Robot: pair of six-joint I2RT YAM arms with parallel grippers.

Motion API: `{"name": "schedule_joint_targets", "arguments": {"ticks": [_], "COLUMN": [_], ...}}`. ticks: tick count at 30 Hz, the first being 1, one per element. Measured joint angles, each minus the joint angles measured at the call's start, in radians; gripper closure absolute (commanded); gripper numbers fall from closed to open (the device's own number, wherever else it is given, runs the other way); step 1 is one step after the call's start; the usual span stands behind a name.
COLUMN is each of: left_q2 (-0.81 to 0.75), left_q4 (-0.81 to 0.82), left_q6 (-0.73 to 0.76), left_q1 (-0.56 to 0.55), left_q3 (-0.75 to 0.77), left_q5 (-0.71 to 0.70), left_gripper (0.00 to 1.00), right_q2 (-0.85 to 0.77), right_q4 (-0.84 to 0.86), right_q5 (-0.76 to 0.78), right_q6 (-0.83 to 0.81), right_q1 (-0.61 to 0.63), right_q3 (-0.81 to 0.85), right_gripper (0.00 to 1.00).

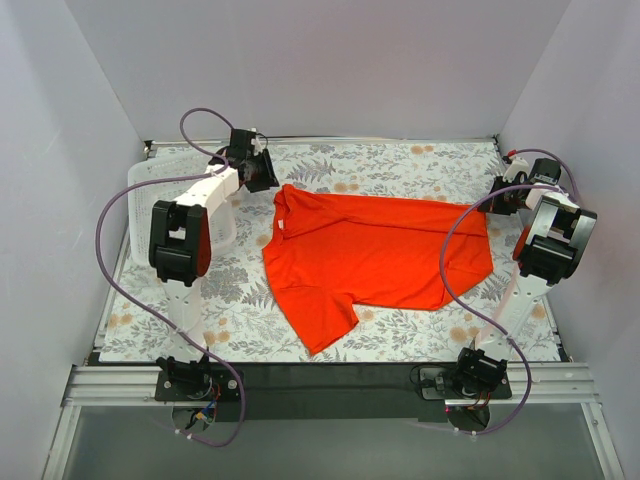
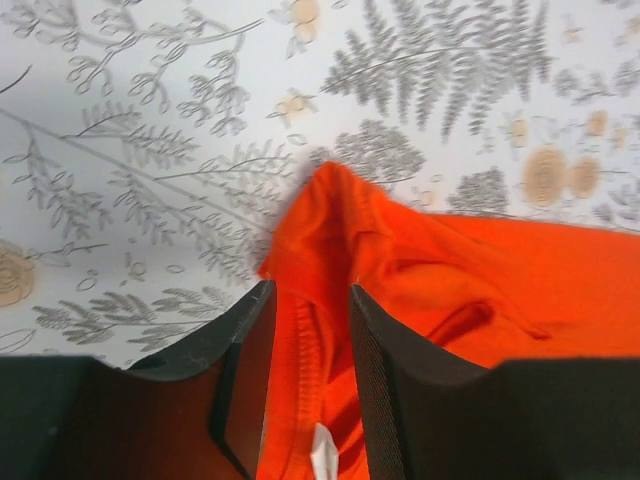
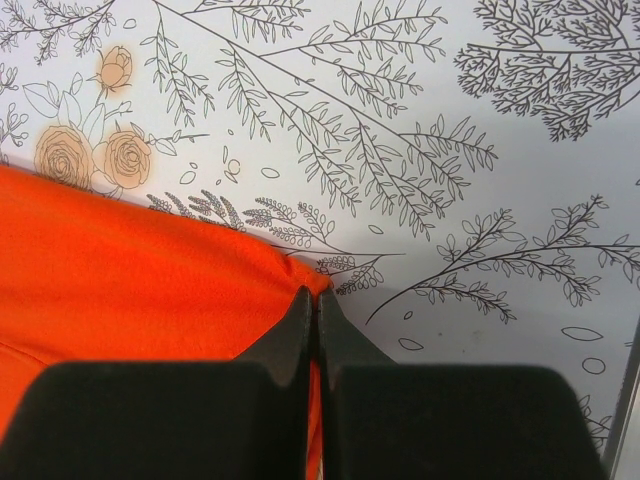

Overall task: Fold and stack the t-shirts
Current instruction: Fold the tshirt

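Centrally on the floral tablecloth, the orange-red t-shirt is laid out almost flat. Its collar end is turned toward the left arm's side and its hem toward the right. One short sleeve is pointed toward the near edge of the table.

The left gripper is placed at the collar end, on the far left of the garment. A bunched fold of fabric lies beneath its narrowly spaced fingers, and the cloth is pushed up into a small peak just beyond the tips. A white label is seen in the fabric beneath the fingers (what is printed on it cannot be read).

The right gripper is set at the far right corner of the hem. Its jaws are pressed almost together, and the shirt's edge is pinched between them.

A white perforated basket is stood at the left edge of the table, beside the left arm and apart from the shirt.
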Motion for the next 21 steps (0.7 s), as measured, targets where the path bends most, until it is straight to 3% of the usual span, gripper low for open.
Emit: {"name": "schedule_joint_targets", "arguments": {"ticks": [9,21], "left_q2": [0.011,0.119], "left_q4": [0.035,-0.003], "left_q6": [-0.067,-0.075], "left_q1": [-0.018,-0.044], "left_q3": [0.021,0.100], "left_q5": [0.112,0.126], "left_gripper": [0.65,0.68], "right_q2": [0.001,0.002], "right_q4": [0.000,0.000], "right_q5": [0.000,0.000], "right_q6": [0.000,0.000], "right_q1": [0.000,0.000], "right_q3": [0.000,0.000], "right_gripper": [0.99,0.99]}}
